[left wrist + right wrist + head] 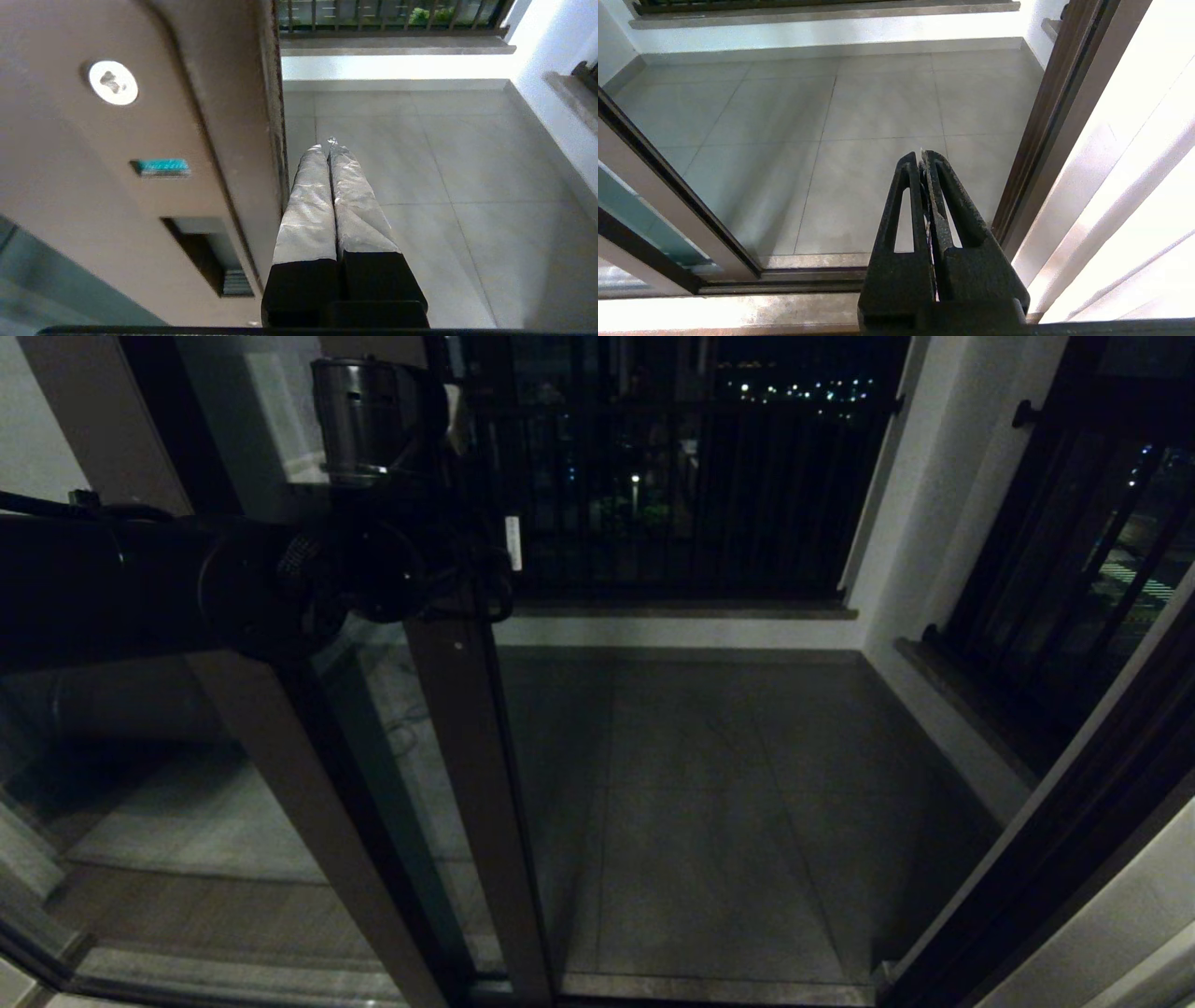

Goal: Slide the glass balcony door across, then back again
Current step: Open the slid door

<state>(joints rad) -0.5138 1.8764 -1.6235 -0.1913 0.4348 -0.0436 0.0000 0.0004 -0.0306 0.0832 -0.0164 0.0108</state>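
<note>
Head view: the left arm reaches across to the glass balcony door (467, 756), and the left claw (467, 588) sits at the door's vertical stile, at upper height. The doorway beyond that claw lies open onto the tiled balcony floor (728, 803), with the black-barred railing (672, 476) far past it. The door stands well over to the robot's left, so it appears slid open. The right claw is not seen in this view.

Left wrist view: the left claw (329, 144) is closed, its foil-wrapped fingers (306, 210) pressed together and holding nothing. They lie just beside the door's free edge, on the open side. The recessed slot handle (205, 256) and a screw (113, 82) sit on the stile face next to the claw.

To do this step well, I judge the closed fingers should bear flat against the stile edge, and the push should run along the track, steady and level, so the fingers do not slip off onto the glass.

Right wrist view: the right claw (922, 156) is closed and empty, hanging idle over the threshold, near the brown door frame (1045, 121).
</note>
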